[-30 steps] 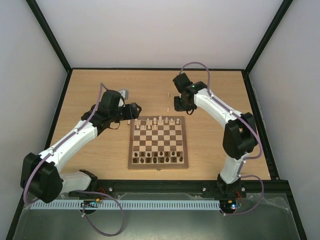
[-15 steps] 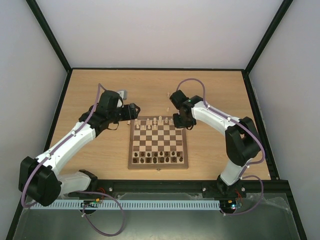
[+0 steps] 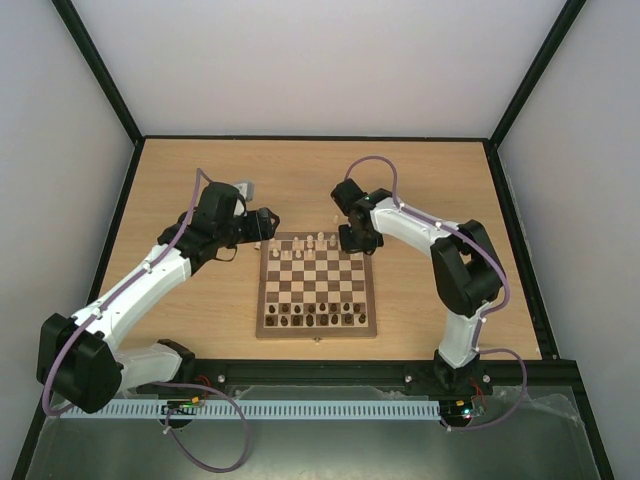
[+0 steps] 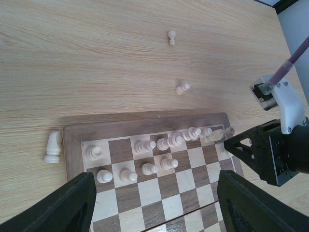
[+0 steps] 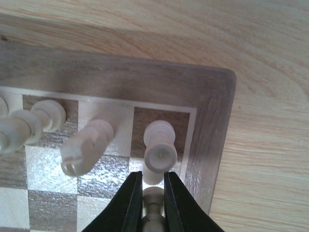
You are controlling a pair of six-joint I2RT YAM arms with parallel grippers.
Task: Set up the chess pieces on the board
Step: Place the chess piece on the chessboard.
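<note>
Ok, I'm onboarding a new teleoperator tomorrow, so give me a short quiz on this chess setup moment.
1. True or false: the right gripper is empty.
2. In the left wrist view, how many pale pieces sit on the tabletop, off the board? A) one B) three C) six
3. Fill in: the left gripper is ____ (open or shut).

Key
1. False: it is shut on a pale piece.
2. B: the knight, the nearer stray piece and the farther stray piece.
3. Open.
</note>
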